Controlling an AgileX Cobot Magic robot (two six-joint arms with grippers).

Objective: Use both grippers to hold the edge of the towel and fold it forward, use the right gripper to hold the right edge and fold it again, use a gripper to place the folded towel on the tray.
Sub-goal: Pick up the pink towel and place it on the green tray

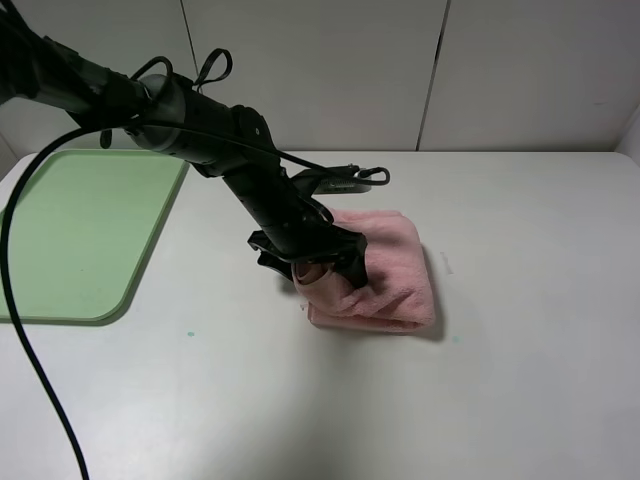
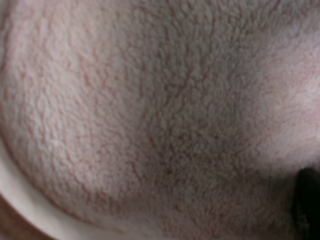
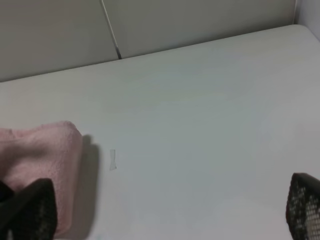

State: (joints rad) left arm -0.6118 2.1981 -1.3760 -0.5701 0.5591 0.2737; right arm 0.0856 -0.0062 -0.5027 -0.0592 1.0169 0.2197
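Note:
The pink towel (image 1: pixel 395 270) lies folded into a thick bundle at the middle of the white table. My left gripper (image 1: pixel 318 268) has reached across from the left and stands over the bundle's left front part. Its black jaws are spread wide, with pink cloth bulging between them. The left wrist view is filled with blurred towel (image 2: pixel 150 115), and one black fingertip (image 2: pixel 307 200) shows at its corner. The right gripper (image 3: pixel 167 210) is open and empty, its fingertips (image 3: pixel 30 212) well above the table to the towel's (image 3: pixel 45 150) right. The light-green tray (image 1: pixel 80 230) lies empty at the left.
A black cable (image 1: pixel 25 330) hangs from the left arm across the tray's front corner and the table's left front. A small mark (image 3: pixel 112 160) sits on the table just right of the towel. White wall panels stand behind the table.

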